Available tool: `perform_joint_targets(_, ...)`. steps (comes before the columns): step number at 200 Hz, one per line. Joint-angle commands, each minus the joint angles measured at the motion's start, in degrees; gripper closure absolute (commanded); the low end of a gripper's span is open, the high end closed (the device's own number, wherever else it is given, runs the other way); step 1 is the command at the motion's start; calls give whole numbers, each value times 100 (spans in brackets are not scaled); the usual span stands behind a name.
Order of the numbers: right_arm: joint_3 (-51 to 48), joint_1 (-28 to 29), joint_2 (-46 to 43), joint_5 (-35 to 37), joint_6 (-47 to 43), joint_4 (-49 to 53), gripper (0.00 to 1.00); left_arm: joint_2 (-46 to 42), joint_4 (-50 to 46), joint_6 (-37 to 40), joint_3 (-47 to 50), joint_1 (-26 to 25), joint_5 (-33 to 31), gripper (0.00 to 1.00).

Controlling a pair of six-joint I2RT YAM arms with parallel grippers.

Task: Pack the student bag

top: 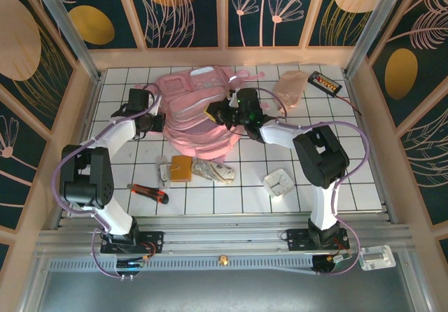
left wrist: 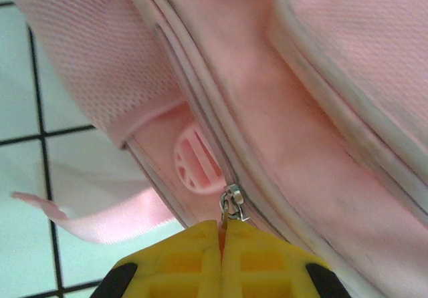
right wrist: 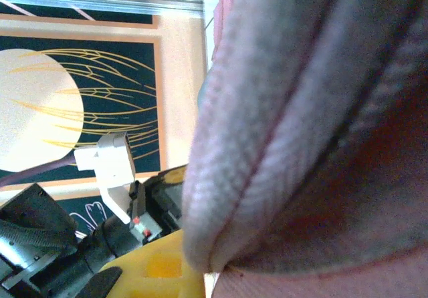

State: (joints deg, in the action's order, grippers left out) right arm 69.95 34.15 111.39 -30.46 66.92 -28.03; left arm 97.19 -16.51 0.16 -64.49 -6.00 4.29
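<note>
The student bag (top: 189, 109), big and pink, lies at the back middle of the tiled table. My left gripper (top: 159, 122) is at the bag's left side. In the left wrist view its yellow fingers (left wrist: 221, 234) are shut on the metal zipper pull (left wrist: 232, 204), which sits on the zip line of the pink bag (left wrist: 301, 111). My right gripper (top: 218, 112) is at the bag's right side. In the right wrist view a thick fold of the bag's pink fabric (right wrist: 301, 111) runs down into my right gripper (right wrist: 207, 271). One yellow finger (right wrist: 154, 268) shows and the other is hidden.
A pale pink pouch (top: 289, 89) and a black-and-orange device (top: 325, 82) lie at the back right. Near the front lie an orange-handled cutter (top: 148, 192), a brown pad (top: 181, 167), a crumpled packet (top: 213, 171) and a white square item (top: 279, 182). Wooden walls enclose the table.
</note>
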Motion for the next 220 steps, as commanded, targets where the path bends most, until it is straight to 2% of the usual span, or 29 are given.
perform_joint_targets(1, 59, -208, -493, -98, -262, -43, 100, 559, 155, -185, -224, 217, -1529, 100)
perform_joint_targets(16, 155, -207, -559, -109, -336, 101, 100, 770, 248, -305, -298, 352, -1700, 100)
perform_joint_targets(34, 324, -207, -560, -177, -398, 213, 100, 729, 320, -444, -326, 520, -1467, 98)
perform_joint_targets(42, 407, -207, -534, -211, -416, 233, 100, 551, 426, -469, -265, 521, -1361, 80)
perform_joint_targets(55, 577, -207, -417, -329, -377, 202, 100, 53, 708, -465, -56, 523, -834, 38)
perform_joint_targets(61, 665, -207, -372, -374, -347, 185, 100, -271, 843, -483, 61, 521, -632, 22)
perform_joint_targets(65, 719, -207, -338, -401, -333, 165, 100, -464, 956, -496, 151, 519, -494, 5)
perform_joint_targets(68, 754, -207, -316, -412, -321, 154, 100, -625, 1044, -495, 216, 519, -378, 2)
perform_joint_targets(86, 987, -198, -209, -480, -277, 156, 100, -1631, 1779, -442, 765, 403, 255, 1)
perform_joint_targets(101, 1234, -198, -113, -530, -280, 231, 100, -2157, 1993, 37, 1002, 5, 553, 1)
perform_joint_targets(126, 1673, -198, 65, -626, -318, 417, 99, -2443, 1907, 1207, 1154, -833, 792, 1)
perform_joint_targets(166, 2097, -206, 229, -707, -379, 668, 99, -2584, 2390, 2124, 1761, -1364, 845, 1)
perform_joint_targets(191, 2189, -203, 272, -720, -369, 711, 98, -2308, 2388, 2458, 1661, -1659, 415, 1)
perform_joint_targets(204, 2205, -193, 286, -733, -363, 707, 98, -2101, 2497, 2554, 1602, -1763, -249, 1)
perform_joint_targets(220, 2162, -179, 284, -742, -320, 672, 98, -1860, 2656, 2615, 1524, -1773, -653, 1)
